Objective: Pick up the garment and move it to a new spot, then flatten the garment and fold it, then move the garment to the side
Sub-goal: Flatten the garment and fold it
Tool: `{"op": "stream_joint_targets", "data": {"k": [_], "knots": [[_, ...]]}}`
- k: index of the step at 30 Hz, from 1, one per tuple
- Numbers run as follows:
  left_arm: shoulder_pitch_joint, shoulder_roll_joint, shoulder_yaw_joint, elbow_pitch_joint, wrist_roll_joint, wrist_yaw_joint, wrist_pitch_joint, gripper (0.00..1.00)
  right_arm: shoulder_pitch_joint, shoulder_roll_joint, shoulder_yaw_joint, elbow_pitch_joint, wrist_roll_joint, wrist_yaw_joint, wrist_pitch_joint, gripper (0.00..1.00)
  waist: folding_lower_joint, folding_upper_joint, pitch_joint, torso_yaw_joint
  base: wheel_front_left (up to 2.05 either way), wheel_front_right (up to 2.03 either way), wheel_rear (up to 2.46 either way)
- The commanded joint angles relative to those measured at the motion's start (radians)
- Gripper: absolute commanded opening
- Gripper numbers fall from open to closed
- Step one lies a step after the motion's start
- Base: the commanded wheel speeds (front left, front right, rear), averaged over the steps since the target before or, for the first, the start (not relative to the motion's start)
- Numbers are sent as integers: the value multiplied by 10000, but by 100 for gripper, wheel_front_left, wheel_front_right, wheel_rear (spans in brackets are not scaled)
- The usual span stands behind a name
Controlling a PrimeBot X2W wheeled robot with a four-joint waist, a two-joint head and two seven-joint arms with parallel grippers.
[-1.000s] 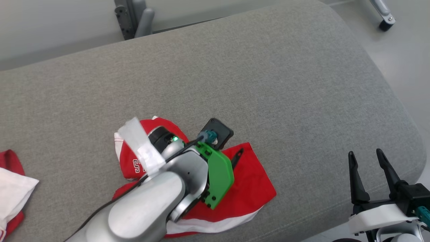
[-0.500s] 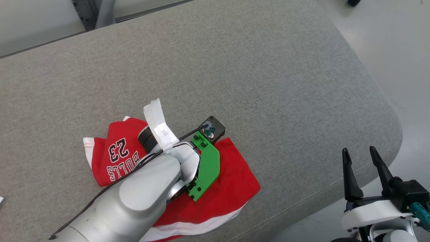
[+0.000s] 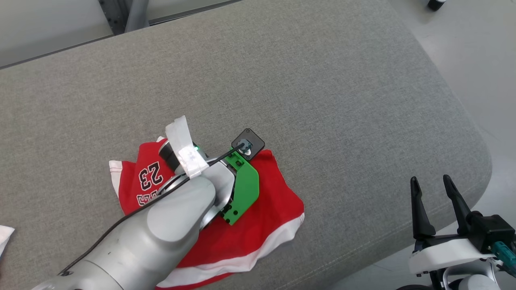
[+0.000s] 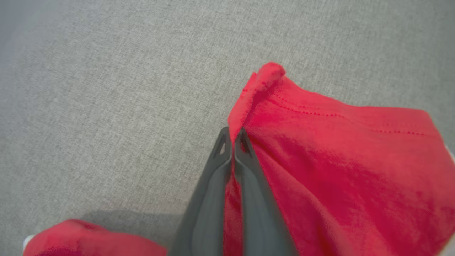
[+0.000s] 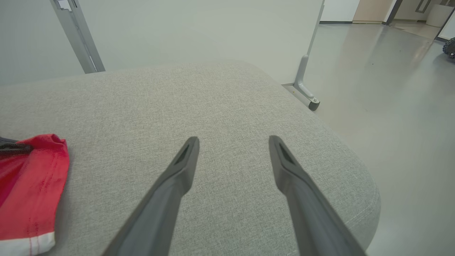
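Left gripper (image 4: 233, 138) clamped on hem fold of red jersey (image 4: 337, 160), which lies crumpled on grey cushion (image 3: 322, 100). Right gripper (image 3: 429, 178) wide, empty, well apart. Fabric light, limp, slippy; probably one layer caught. Take hem corners.

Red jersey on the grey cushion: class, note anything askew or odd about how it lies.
The red jersey lies crumpled, not flat: its 23 print reads upside down in the head view, and the left hand is shut on a pinched hem.
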Motion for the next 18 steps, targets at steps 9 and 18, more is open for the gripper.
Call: {"op": "stream_joint_targets", "data": {"k": [9,18], "knots": [[-571,-154,394,1146,342,813,-1616,0,-45,-37,74,63,-26,-3,-65,100,-1,-1,-40,76,0,0,0],[-654,-407,640,2127,111,955,-2408,0,-16,-76,24,126,-27,-3,-65,100,-1,-1,-58,72,0,0,0]]}}
